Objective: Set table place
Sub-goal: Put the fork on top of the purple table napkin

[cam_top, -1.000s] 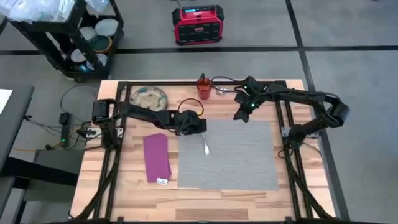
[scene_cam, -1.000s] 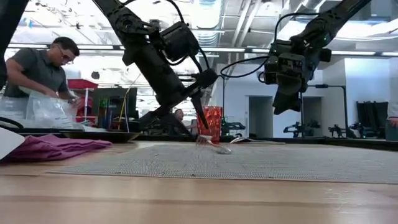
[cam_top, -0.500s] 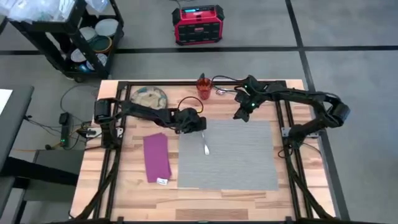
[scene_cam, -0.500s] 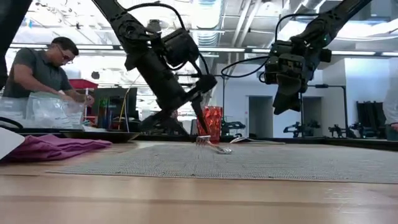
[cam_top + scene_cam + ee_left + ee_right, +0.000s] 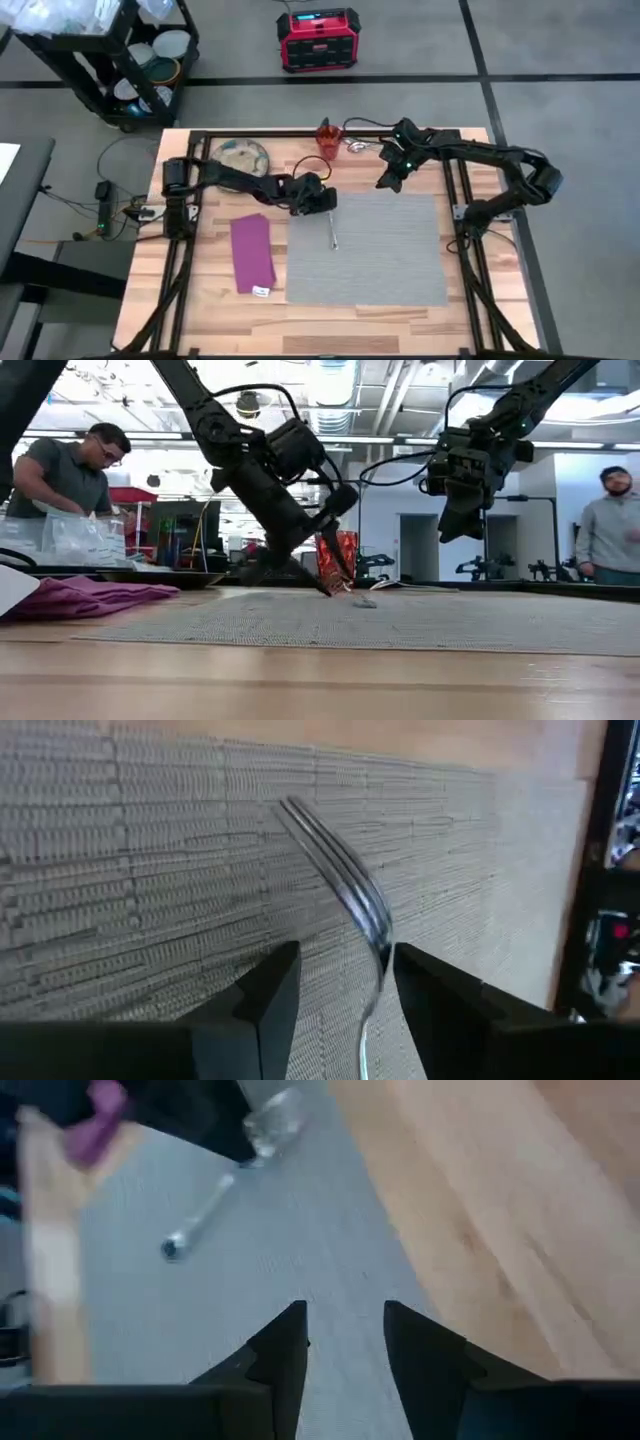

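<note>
A steel fork (image 5: 332, 228) lies on the left part of the grey woven mat (image 5: 385, 255). My left gripper (image 5: 322, 200) is low over the fork's far end, open, with a finger on each side of the fork (image 5: 372, 935). My right gripper (image 5: 386, 183) hangs open above the mat's far edge (image 5: 300, 1230) and holds nothing. The magenta napkin (image 5: 252, 252) lies on the wood left of the mat. The speckled plate (image 5: 240, 155) and the orange-red cup (image 5: 327, 138) stand near the table's far edge. A spoon (image 5: 358, 147) lies beside the cup. My left gripper comes down slanting from the table's left, its fingers astride the fork's narrow part (image 5: 378, 960). The fork runs close along one finger (image 5: 425, 995), and I cannot tell whether they touch. The fork lies on the mat.
A black wheeled cart (image 5: 130, 60) with dishes and a red box (image 5: 318, 38) stand on the floor beyond the far edge. Cables lie at the table's left side (image 5: 110, 195). People (image 5: 60, 470) stand in the room behind.
My left gripper has shifted a little toward the table's right edge and come lower. The fork's raised end has sunk to the mat. The fork has turned and now lies more nearly along the near-far line, with more of its length showing.
</note>
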Motion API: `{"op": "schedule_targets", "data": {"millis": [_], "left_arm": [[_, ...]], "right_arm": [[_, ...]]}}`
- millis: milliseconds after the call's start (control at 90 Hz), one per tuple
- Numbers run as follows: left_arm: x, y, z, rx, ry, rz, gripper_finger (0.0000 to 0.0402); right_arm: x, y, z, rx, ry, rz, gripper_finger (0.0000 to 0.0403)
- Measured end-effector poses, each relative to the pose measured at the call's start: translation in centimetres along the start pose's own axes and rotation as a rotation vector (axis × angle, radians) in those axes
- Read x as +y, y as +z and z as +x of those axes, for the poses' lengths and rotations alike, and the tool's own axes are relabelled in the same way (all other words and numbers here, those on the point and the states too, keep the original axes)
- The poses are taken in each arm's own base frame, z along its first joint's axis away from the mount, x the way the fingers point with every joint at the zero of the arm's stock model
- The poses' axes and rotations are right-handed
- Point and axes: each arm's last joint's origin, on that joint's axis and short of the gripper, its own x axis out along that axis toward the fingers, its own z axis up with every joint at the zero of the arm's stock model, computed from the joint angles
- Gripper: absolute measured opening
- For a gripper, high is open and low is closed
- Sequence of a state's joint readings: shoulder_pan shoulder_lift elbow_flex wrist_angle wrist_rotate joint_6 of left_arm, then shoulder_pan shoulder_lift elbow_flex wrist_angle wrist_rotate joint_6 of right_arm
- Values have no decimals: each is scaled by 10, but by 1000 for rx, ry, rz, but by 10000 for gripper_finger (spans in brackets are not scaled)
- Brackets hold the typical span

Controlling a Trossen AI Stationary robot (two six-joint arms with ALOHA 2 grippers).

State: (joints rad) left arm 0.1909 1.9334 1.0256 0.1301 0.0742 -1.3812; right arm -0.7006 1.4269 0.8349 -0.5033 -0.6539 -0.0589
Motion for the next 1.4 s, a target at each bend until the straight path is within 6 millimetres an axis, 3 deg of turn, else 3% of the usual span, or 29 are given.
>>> {"op": "schedule_targets", "data": {"millis": [144,278,456,678,822,944,1067,1278,1400], "left_arm": [[-1,1,0,-29,-7,9,146],[-2,2,0,-53,-10,18,113],[-7,4,0,-98,-56,83,13],[-12,5,-1,-134,-98,144,2],[-22,5,-12,-140,-152,178,0],[-31,-3,-33,-110,-128,198,0],[-34,-17,-71,-69,-11,229,0],[-16,-46,-144,-43,302,170,0],[5,-65,-168,-14,533,83,0]], "right_arm": [[12,5,16,-1,33,-59,13],[13,5,27,19,42,-36,3],[9,5,27,23,36,-16,0],[2,7,23,-9,22,19,0],[-3,7,19,-16,15,37,0],[-5,6,18,-15,12,40,0],[-5,4,17,4,10,27,0],[-5,1,17,28,13,-6,0],[-5,1,17,28,13,-18,0]]}}
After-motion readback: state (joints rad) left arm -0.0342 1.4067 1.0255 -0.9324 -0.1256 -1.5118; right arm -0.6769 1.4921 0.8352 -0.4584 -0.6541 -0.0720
